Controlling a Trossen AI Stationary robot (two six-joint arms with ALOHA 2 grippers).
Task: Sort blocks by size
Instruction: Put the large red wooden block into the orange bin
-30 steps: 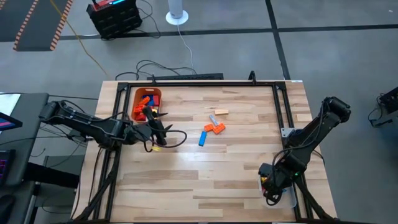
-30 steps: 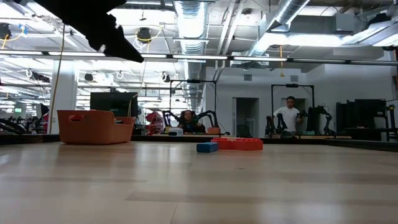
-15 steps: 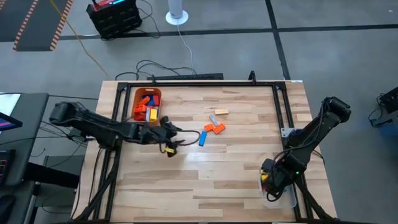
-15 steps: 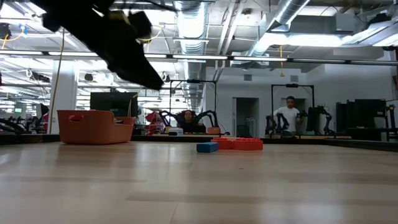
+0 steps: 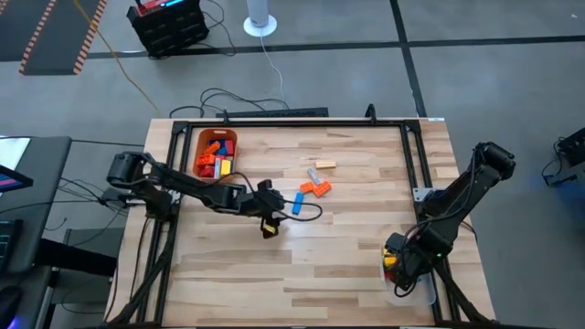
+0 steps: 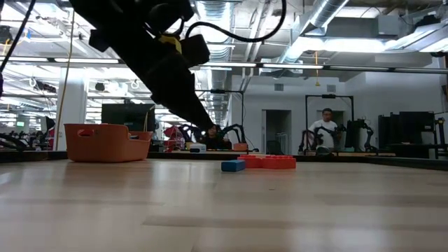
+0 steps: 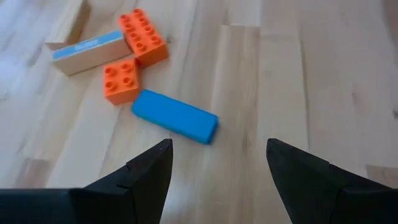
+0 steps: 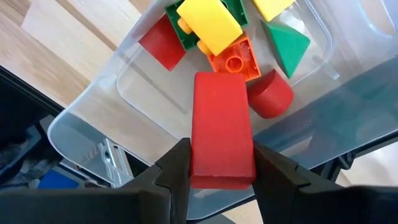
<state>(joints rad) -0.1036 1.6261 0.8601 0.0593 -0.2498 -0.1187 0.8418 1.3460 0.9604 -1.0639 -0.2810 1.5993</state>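
Note:
A blue block [image 7: 175, 116] lies flat on the table beside two orange blocks [image 7: 143, 36] and a tan one [image 7: 87, 53]. My left gripper [image 7: 217, 146] hangs open just short of the blue block [image 5: 298, 202] and slants down toward it; in the high view the left gripper [image 5: 281, 203] is near the table's middle. My right gripper [image 8: 221, 146] is shut on a long red block [image 8: 222, 127] over the clear tray [image 8: 93, 118] at the near right corner. The tray holds several blocks in red, yellow, green and orange. My right gripper pinches the red block's two long sides [image 8: 199, 155] between its two fingers, at the end nearest the wrist. The fingers point steeply down from above. The block runs along the fingers toward the tray and hangs clear above the blocks lying there.
An orange bin [image 5: 216, 153] with several blocks stands at the far left of the table. A black frame rail [image 5: 411, 155] runs around the table's edges. Bare wood stretches across the near half. In the low view people stand in the room behind.
My left gripper has swung away from the orange bin toward the table's right and near edge, sinking and tipping down toward the blue block. Its fingers stay open. The blocks on the table have not moved.

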